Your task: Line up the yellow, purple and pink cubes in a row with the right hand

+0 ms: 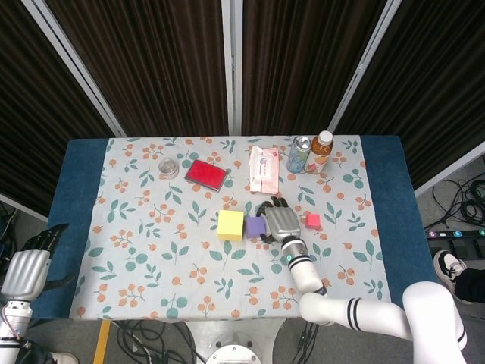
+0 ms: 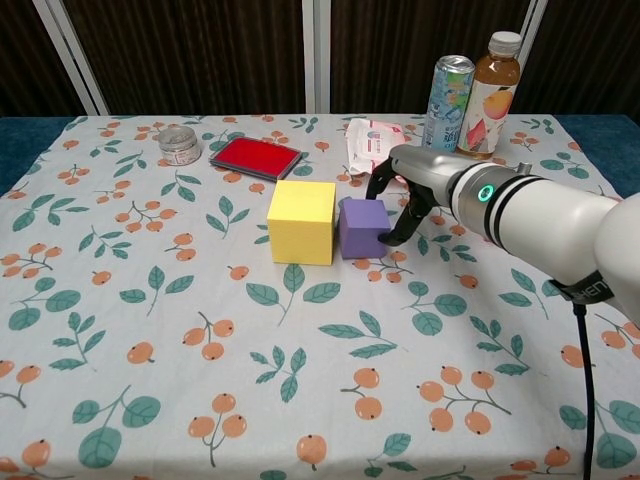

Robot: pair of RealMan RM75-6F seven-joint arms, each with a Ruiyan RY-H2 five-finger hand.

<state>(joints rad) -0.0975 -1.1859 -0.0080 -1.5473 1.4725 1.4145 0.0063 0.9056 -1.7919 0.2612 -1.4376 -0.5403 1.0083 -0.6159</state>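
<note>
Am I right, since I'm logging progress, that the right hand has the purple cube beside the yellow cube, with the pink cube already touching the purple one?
Not quite. The right hand does hold the purple cube beside the yellow cube, but the head view shows the pink cube apart, on the hand's far side.

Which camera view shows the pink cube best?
The head view: from above, the pink cube sits in plain sight, apart from the right hand. In the chest view the arm hides it completely.
</note>
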